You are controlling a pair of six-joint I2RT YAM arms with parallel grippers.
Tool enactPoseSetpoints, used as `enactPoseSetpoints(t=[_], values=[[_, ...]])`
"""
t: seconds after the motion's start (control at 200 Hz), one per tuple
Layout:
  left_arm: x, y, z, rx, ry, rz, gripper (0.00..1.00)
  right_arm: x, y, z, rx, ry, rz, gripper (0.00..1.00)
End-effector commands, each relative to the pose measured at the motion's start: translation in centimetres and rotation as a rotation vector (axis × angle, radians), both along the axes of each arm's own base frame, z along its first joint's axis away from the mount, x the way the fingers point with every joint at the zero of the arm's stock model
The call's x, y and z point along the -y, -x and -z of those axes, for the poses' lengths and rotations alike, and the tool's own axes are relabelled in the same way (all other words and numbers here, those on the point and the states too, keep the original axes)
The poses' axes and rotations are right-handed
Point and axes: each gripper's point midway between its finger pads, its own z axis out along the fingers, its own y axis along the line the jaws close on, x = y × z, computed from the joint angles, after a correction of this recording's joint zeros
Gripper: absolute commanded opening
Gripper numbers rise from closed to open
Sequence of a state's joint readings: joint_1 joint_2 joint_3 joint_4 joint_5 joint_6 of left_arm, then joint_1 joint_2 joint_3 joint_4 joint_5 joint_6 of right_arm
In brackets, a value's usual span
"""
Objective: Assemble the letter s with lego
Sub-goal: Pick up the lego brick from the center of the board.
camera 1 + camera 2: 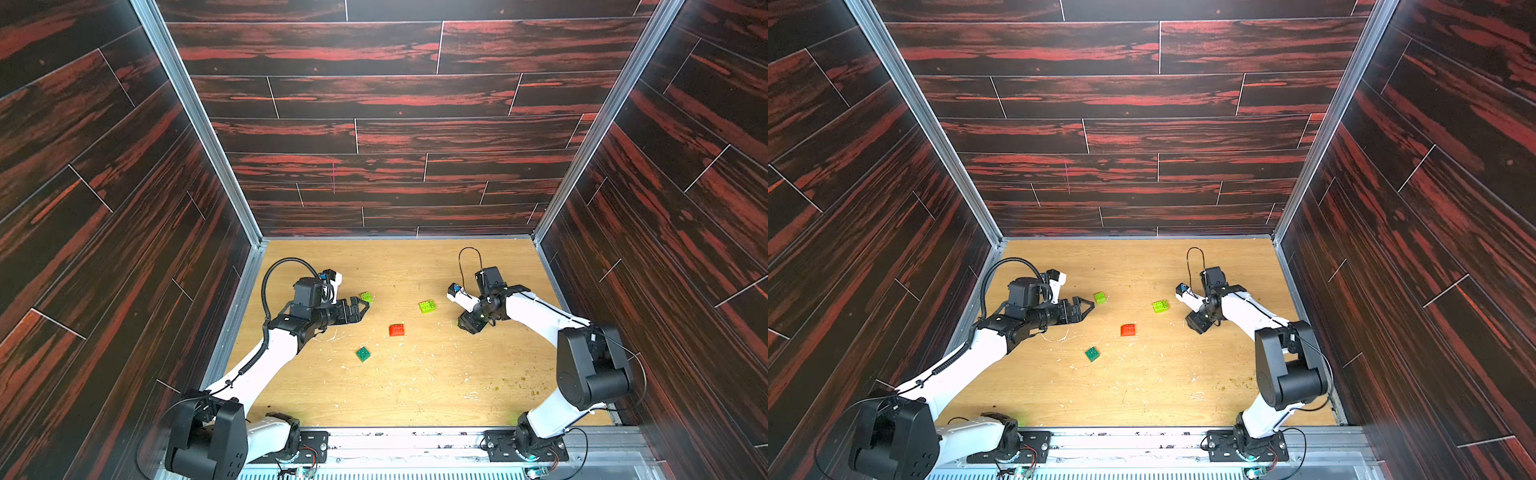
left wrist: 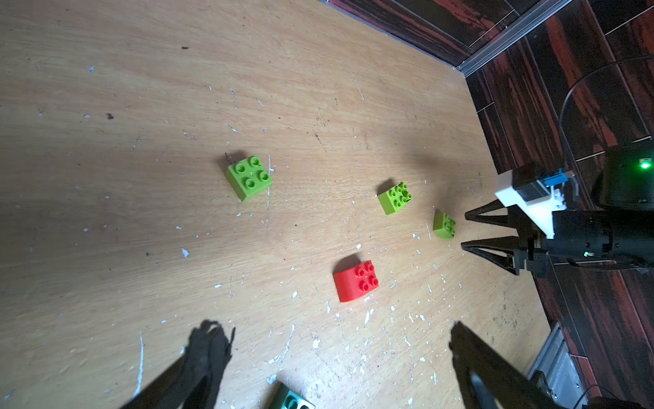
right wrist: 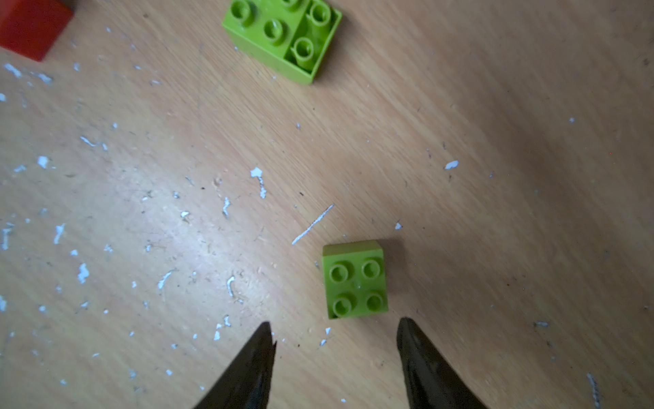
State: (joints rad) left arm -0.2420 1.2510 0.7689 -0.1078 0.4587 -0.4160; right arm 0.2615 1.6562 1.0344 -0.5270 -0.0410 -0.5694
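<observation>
Rising on three sides, dark wood-patterned walls (image 1: 374,104) enclose the scuffed wooden tabletop (image 1: 415,386). The left arm (image 1: 266,357) reaches in from the near left corner; the left jaws stand wide apart, hold nothing, and point toward a lime green brick (image 1: 366,296) near their tips. The right arm (image 1: 536,311) bends down from the near right corner; the right jaws are partly apart and empty, their tips low over the tabletop, just short of a second lime green brick (image 3: 355,279) and not touching it. The five lego bricks (image 2: 249,177) lie singly, studs up, none joined to another. Between the two arms lies the third lime green brick (image 1: 427,306); the red brick (image 1: 396,330) lies nearer the front, and the dark green brick (image 1: 363,353) nearer still, toward the left arm.
</observation>
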Motion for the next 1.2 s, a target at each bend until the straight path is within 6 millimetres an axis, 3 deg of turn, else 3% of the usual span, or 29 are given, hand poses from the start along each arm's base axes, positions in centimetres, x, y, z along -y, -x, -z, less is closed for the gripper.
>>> enactPoseSetpoints(t=[0.0,0.506,0.857,1.047,1.192], values=[[0.4,-0.4,-0.7,0.018,0.009,0.016,1.0,-0.1,-0.2,0.8,-0.038,-0.005,-0.007,0.57],[-0.3,-0.2,-0.1,0.009,-0.042,0.004,1.0,-0.1,-1.0,3.3,-0.088,0.022,-0.011,0.49],[-0.1,-0.4,-0.2,0.011,-0.031,0.005,1.0,-0.7,-1.5,3.6,-0.098,-0.003,-0.012,0.21],[-0.2,-0.4,-0.2,0.011,-0.037,0.0,1.0,-1.4,-1.2,1.5,-0.071,-0.017,-0.031,0.16],[-0.7,-0.4,-0.2,0.01,-0.061,-0.016,1.0,-4.3,0.1,-1.5,-0.024,-0.035,-0.134,0.16]])
